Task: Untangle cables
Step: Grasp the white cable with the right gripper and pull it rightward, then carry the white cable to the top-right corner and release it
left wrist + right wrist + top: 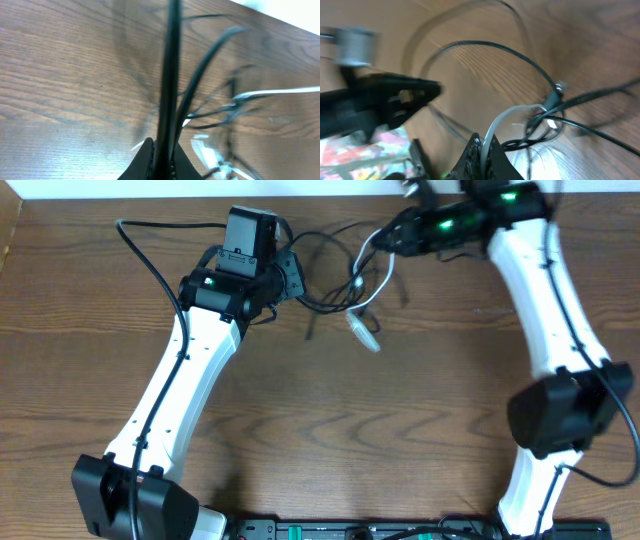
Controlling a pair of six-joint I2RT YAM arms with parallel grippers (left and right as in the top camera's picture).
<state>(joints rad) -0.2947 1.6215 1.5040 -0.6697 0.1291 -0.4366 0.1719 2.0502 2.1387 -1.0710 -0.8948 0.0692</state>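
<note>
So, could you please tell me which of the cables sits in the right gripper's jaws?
The white cable, the only pale one; it arcs into the right gripper, while the left gripper holds a black cable.

The table (350, 430) looks like brown wood or a wood-grain laminate, smooth, with a soft sheen where the light falls. The black cables (170, 75) have a smooth, rubbery plastic sheath with a slight gloss. The white cable (500, 120) has the same smooth plastic skin but looks duller. One plug (560, 86) ends in a silvery tip that looks like metal. The left arm (175, 390) and right arm (545, 290) have glossy white plastic shells, with matt black plastic housings (555, 415) at the joints.
</note>
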